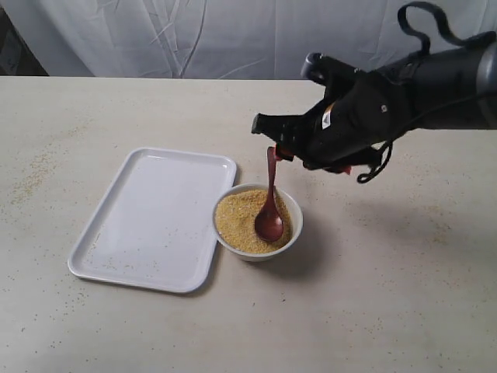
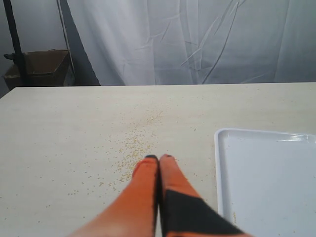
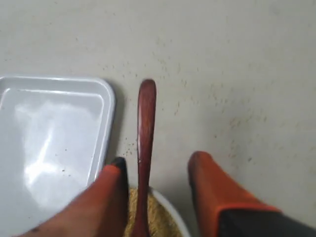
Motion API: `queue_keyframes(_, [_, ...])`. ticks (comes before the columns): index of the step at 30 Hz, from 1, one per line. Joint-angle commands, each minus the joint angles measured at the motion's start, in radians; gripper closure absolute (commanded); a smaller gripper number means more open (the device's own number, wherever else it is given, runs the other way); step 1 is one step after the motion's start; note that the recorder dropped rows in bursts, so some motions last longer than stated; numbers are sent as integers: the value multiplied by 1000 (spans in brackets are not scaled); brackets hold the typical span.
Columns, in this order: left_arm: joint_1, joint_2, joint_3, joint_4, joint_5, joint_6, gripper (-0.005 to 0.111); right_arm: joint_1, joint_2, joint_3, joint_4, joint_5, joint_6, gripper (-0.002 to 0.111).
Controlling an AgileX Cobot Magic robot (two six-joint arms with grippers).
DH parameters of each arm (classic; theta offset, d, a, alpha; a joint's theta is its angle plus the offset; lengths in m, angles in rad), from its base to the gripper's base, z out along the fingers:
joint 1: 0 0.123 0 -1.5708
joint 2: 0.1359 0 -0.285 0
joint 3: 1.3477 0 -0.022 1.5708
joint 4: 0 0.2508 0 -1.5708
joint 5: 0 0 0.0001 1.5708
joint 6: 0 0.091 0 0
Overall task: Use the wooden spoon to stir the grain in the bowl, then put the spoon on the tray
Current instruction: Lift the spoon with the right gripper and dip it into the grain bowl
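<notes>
The white bowl (image 1: 297, 226) holds yellow grain (image 1: 235, 217) and stands just right of the white tray (image 1: 155, 217). The dark red wooden spoon (image 1: 269, 220) stands nearly upright with its oval end in the grain. Its handle rises between the fingers of my right gripper (image 1: 278, 149). In the right wrist view the gripper (image 3: 158, 162) is open. The spoon handle (image 3: 146, 118) runs between the orange fingers, close to one of them, and I cannot tell whether it touches. Below are the bowl rim (image 3: 174, 218), the grain (image 3: 159, 217) and the tray's corner (image 3: 49, 128). My left gripper (image 2: 159, 158) is shut on nothing above bare table beside the tray (image 2: 266, 173).
Loose grains (image 2: 133, 143) lie scattered on the beige table (image 1: 388, 295) ahead of the left gripper. A white cloth backdrop (image 1: 194, 39) hangs behind the table. A dark stand and a cardboard box (image 2: 42, 66) are beyond the table's far corner.
</notes>
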Motion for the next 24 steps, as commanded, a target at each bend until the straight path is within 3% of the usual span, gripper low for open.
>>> queue_keyframes(1, [1,-5,4,-3,-5,-3,107,-4,-89,-1,-279,-40,2,102])
queue_keyframes(2, [1,-5,4,-3,-5,-3,107,-11,-102,9,-285,-90,19,108])
queue_keyframes(4, [1,-5,4,-3,-5,-3,107,-15,-118,60,-283,-277,50,108])
queue_keyframes(7, [1,-5,4,-3,-5,-3,107,-20,-120,233,-218,-842,73,109])
queue_keyframes(9, [1,-5,4,-3,-5,-3,107,-24,-98,363,-64,-1192,92,109])
queue_keyframes(11, [1,-5,4,-3,-5,-3,107,-32,-71,457,87,-1335,180,109])
queue_keyframes(13, [1,-5,4,-3,-5,-3,107,-79,-42,508,57,-1334,345,109])
queue_keyframes(16, [1,-5,4,-3,-5,-3,107,-243,25,490,-403,-1302,659,109])
queue_keyframes(17, [1,-5,4,-3,-5,-3,107,-302,63,454,-635,-1302,802,109])
queue_keyframes(20, [1,-5,4,-3,-5,-3,107,-443,156,314,-1077,-1304,1089,109])
queue_keyframes(22, [1,-5,4,-3,-5,-3,107,-486,210,246,-1252,-1304,1206,108])
queue_keyframes(24, [1,-5,4,-3,-5,-3,107,-512,261,179,-1347,-1308,1265,98])
